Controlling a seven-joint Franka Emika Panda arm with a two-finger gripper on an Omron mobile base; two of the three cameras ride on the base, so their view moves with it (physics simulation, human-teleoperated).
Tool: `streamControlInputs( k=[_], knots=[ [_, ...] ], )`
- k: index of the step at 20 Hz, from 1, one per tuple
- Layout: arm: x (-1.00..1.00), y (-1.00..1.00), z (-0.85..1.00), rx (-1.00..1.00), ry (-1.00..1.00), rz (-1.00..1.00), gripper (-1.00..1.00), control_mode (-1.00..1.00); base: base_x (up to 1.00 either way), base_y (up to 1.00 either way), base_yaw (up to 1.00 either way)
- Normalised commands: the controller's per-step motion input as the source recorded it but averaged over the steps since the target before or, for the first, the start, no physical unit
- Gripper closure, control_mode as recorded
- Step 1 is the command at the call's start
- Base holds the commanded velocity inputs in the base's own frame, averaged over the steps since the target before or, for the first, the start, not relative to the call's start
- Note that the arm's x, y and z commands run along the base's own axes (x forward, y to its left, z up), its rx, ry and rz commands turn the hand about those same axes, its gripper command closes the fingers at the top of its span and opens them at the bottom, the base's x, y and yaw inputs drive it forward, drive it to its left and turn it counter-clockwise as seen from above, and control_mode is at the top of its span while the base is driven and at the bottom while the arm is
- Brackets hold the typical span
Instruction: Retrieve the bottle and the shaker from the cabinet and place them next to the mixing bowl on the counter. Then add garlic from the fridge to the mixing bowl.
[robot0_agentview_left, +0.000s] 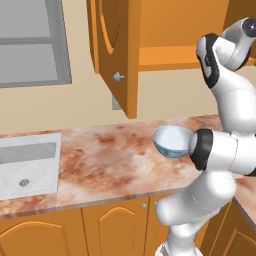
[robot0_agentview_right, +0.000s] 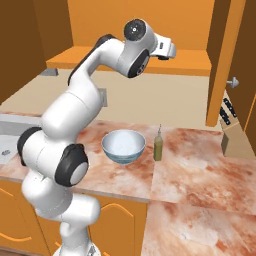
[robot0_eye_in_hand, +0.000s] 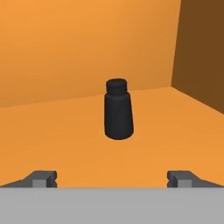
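Black shaker: upright on the cabinet shelf, ahead.
Gripper: fingers apart, empty.
Risk: an off-centre approach could topple it.

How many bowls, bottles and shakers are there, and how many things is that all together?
Bowls: 1, the mixing bowl on the counter.
Bottles: 1, the bottle beside the bowl.
Shakers: 1, the dark shaker in the cabinet.
Total: 3

Left base view: from behind my left, looking down over counter and mixing bowl.
Right base view: from my right, sharing the same bowl and counter.
Hand view: close inside the cabinet, facing the shaker.
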Motion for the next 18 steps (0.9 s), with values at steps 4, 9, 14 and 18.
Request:
streamControlInputs(
  k=[4,9,14,18],
  knots=[
    [0.38,0.0,0.0,0.0,0.0,0.0,-1.0,-1.0,0.0,0.0,0.0],
    [0.36,0.0,0.0,0.0,0.0,0.0,-1.0,-1.0,0.0,0.0,0.0],
    [0.3,-0.09,0.0,0.0,0.0,0.0,-1.0,-1.0,0.0,0.0,0.0],
    [0.29,-0.12,0.0,0.0,0.0,0.0,-1.0,-1.0,0.0,0.0,0.0]
  ],
)
